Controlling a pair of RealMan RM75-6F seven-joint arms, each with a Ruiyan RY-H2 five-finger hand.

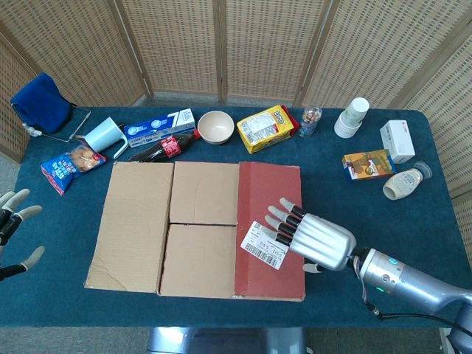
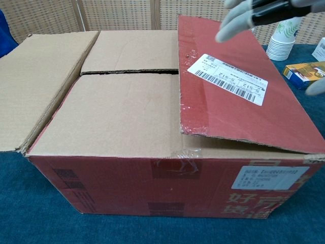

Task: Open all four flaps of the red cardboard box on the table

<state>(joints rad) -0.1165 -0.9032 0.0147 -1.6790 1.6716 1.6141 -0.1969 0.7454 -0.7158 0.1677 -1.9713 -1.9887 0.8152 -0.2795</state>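
The red cardboard box (image 2: 152,188) fills the table's middle. Its left outer flap (image 1: 133,221) is folded out flat. Two brown inner flaps (image 1: 200,228) lie closed, meeting at a seam. The red right outer flap (image 1: 269,199), with a white barcode label (image 1: 264,245), lies over the box top, its front edge slightly raised in the chest view (image 2: 238,107). My right hand (image 1: 313,240) hovers over that flap near the label, fingers spread and pointing left; its fingertips (image 2: 238,18) show above the flap. Holding nothing, my left hand (image 1: 11,221) is at the far left edge, fingers apart.
Along the back stand a blue cloth (image 1: 40,99), cup (image 1: 103,135), blue carton (image 1: 158,125), cola bottle (image 1: 162,147), bowl (image 1: 215,126), yellow box (image 1: 268,127), jar (image 1: 311,119) and paper cups (image 1: 352,116). A white box (image 1: 397,140), orange box (image 1: 367,164) and bottle (image 1: 402,182) lie right.
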